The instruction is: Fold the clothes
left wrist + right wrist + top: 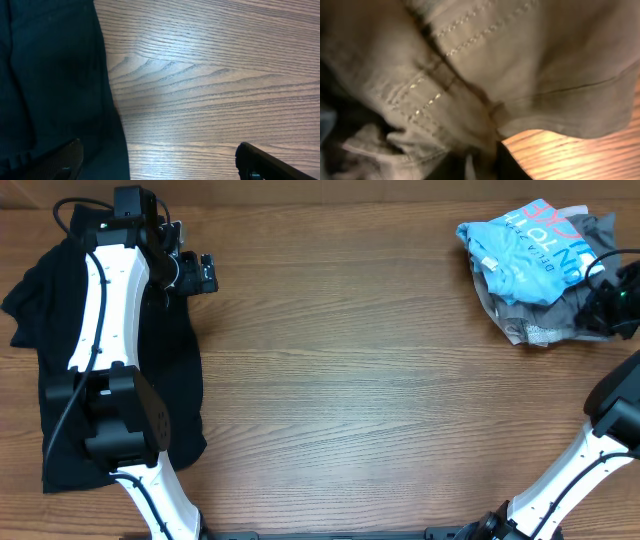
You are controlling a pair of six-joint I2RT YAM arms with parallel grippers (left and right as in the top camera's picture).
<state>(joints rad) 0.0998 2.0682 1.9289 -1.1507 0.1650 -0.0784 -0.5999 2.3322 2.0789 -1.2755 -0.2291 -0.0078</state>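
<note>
A black garment [178, 370] lies spread out at the table's left, partly under my left arm. My left gripper [195, 275] is open and empty at the garment's upper right edge. In the left wrist view [160, 165] one finger is over the black cloth [50, 75] and the other over bare wood. At the far right is a pile with a light blue printed T-shirt [530, 245] on a grey garment [555, 310]. My right gripper [612, 305] is at the pile's right side. Its wrist view is filled with grey stitched cloth [520, 65], and the fingers [482, 167] are pinched on a fold of it.
The wooden table [350, 380] runs between the black garment and the pile. The pile sits close to the table's far right corner. Bare wood [580, 155] shows under the grey cloth's lifted edge in the right wrist view.
</note>
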